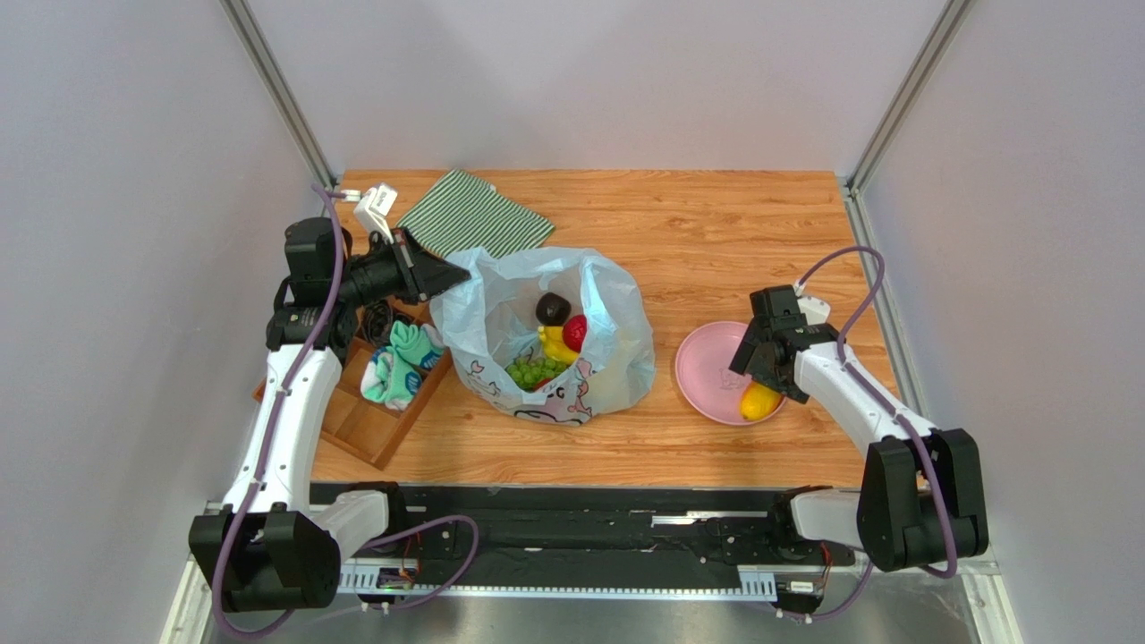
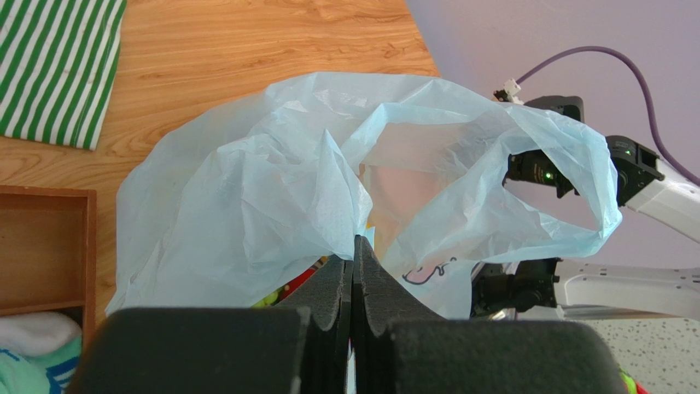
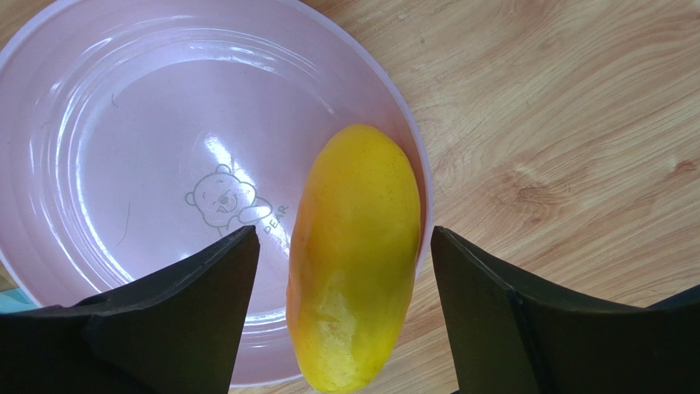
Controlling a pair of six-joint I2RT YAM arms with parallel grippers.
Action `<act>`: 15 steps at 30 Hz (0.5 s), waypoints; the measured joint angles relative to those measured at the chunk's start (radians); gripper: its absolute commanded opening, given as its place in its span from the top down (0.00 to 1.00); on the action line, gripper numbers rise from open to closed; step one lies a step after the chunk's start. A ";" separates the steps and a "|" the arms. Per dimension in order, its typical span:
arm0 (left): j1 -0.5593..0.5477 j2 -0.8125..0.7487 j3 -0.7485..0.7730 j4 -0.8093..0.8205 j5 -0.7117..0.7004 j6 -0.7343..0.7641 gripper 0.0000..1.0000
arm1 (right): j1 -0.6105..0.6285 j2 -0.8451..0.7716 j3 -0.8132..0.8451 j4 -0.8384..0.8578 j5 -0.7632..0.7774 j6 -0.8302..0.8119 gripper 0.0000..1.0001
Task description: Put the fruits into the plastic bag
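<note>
Right hand [image 3: 343,240] first, since its two black fingers fill the bottom of its wrist view. They're spread wide, one on each side of the glossy orange-yellow toy mango [image 3: 353,254], and not touching it as far as I can see. The mango lies inside the shallow pink plastic plate [image 3: 123,123], resting against its near rim, toward the right edge.

Left hand [image 2: 353,250] is clenched on a fold of the see-through pale-blue plastic bag [image 2: 246,189], which sits about mid-tabletop with its mouth held up. Inside it there's a dark brown avocado [image 1: 550,309], a red apple [image 1: 575,332], a yellow banana [image 1: 555,352] and green grapes [image 1: 534,368].

What I'd worry about:
- **Mango slipping:** it looks slick and rounded and it's resting against a sloped rim. A squeeze that lands off-centre could squirt it out or roll it off toward the right edge.
- **Plate getting shoved:** one finger hangs over the plate's bowl, so coming down there could press, tip or shove the plate.
- **Bag mouth closing:** the bag is thin film pinched at one spot. The mouth could sag shut, or the fold could slip free, right when the mango arrives.
- **Bad drop:** a drop onto the floppy lip would probably bounce back out onto the wood.
</note>
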 measured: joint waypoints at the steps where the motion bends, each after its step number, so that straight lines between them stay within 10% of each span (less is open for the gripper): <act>1: 0.000 0.000 0.000 0.000 0.000 0.000 1.00 | 0.000 0.006 0.000 0.003 -0.004 0.001 0.24; 15: 0.000 0.000 0.000 0.000 0.000 -0.001 1.00 | -0.002 0.048 -0.013 0.048 -0.046 0.015 0.53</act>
